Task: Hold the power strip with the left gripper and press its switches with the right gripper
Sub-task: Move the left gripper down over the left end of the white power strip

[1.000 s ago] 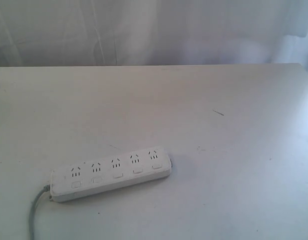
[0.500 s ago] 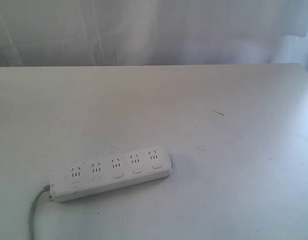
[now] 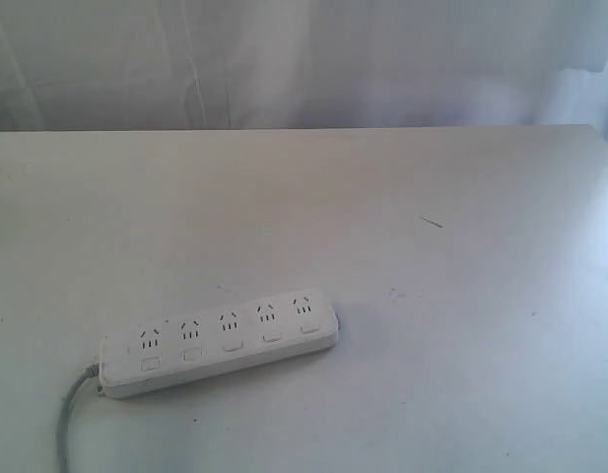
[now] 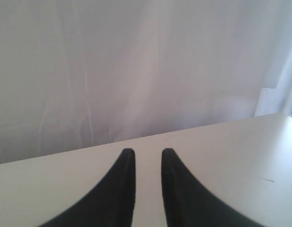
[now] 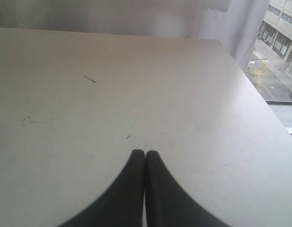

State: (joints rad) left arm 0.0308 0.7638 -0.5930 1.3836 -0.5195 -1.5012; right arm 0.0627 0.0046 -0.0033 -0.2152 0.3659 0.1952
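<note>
Nothing of the task looks done yet. The power strip point(image 3: 220, 340) lies flat on the desk point(image 3: 432, 296), near its front left part in the exterior view, slanting a little, with its grey cord point(image 3: 67, 414) running off its left end toward the lower edge of the picture. The five switches point(image 3: 233, 346) sit in a row along its near side, and nothing touches them. Neither arm shows in the exterior view, so both are well apart from the strip. The left gripper point(image 4: 148, 152) hangs over bare desk facing the curtain point(image 4: 136, 71); its fingers point(image 4: 124, 175) stand a little apart with a narrow gap and nothing between them. The right gripper point(image 5: 145, 153) also looks over bare desk toward the far right corner, its fingers point(image 5: 134, 175) pressed together and empty. The strip appears in neither wrist view. All steps seem left: bring the left gripper to the strip and clamp it, then bring the right down on each switch in turn.
</note>
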